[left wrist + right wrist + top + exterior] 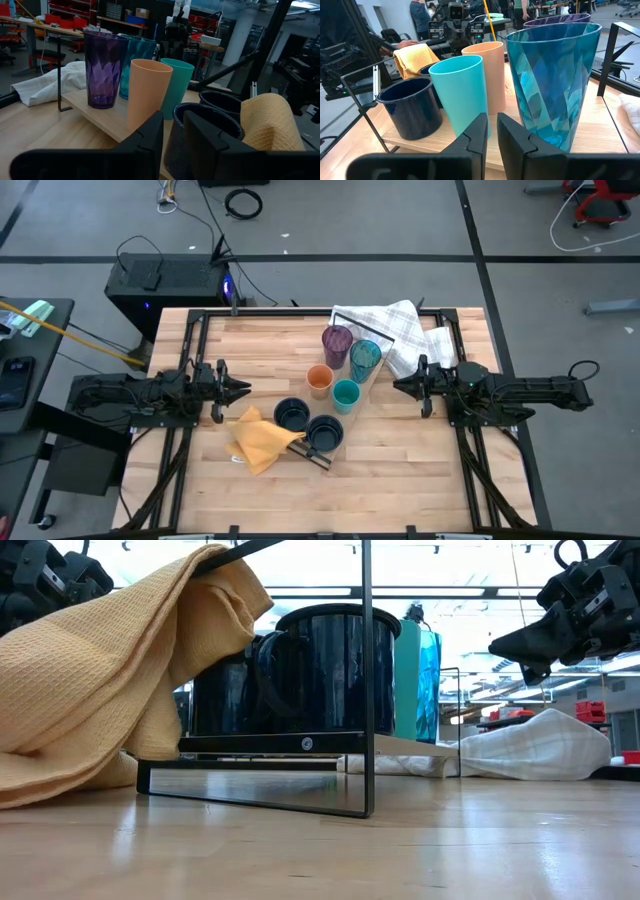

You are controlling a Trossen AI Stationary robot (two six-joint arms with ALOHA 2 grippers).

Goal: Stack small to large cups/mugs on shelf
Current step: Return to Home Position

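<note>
No readable text or labels anywhere.

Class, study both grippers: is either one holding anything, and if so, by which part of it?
Nothing is held. The left gripper and the right gripper hang on either side of the cups on the shelf, each with a narrow empty gap between its fingers.
</note>
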